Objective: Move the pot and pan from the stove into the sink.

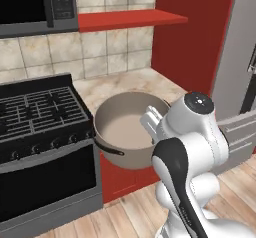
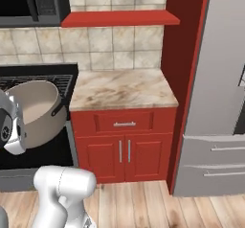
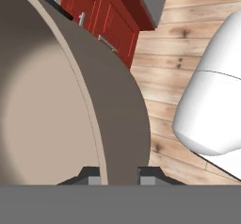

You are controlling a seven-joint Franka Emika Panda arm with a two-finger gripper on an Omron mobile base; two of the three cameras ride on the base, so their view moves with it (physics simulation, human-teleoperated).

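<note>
The beige pot (image 1: 122, 129) hangs tilted in the air just right of the black stove (image 1: 40, 112), over the stove's front corner and the red cabinet. My gripper (image 1: 150, 122) is shut on its rim at the right side. In the hand view the pot's wall (image 3: 113, 124) runs between my gripper's (image 3: 121, 178) two dark fingertips (image 3: 94, 178). From the right base view the pot (image 2: 33, 109) hangs in front of the stove (image 2: 48, 81), empty inside. The pan and the sink are out of view.
A beige marble counter (image 2: 122, 88) on red cabinets (image 2: 124, 145) lies right of the stove. A red shelf (image 2: 119, 17) hangs above it, a microwave (image 1: 30, 7) above the stove. A grey fridge (image 2: 215, 102) stands at the right. Wooden floor (image 2: 143, 203) lies below.
</note>
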